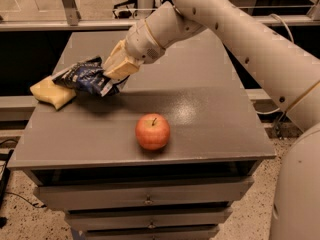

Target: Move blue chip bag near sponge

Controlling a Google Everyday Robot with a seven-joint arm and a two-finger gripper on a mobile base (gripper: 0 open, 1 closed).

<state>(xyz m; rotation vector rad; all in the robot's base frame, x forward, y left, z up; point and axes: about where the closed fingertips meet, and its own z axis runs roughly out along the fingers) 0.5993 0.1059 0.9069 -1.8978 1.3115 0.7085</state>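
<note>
Bag [82, 76] hides the sponge's [49, 93] upper right corner. Gripper [112, 73], over the table's [210, 119] left, pinches the bag; print unreadable. Arm [260, 49] runs off right edge.
</note>
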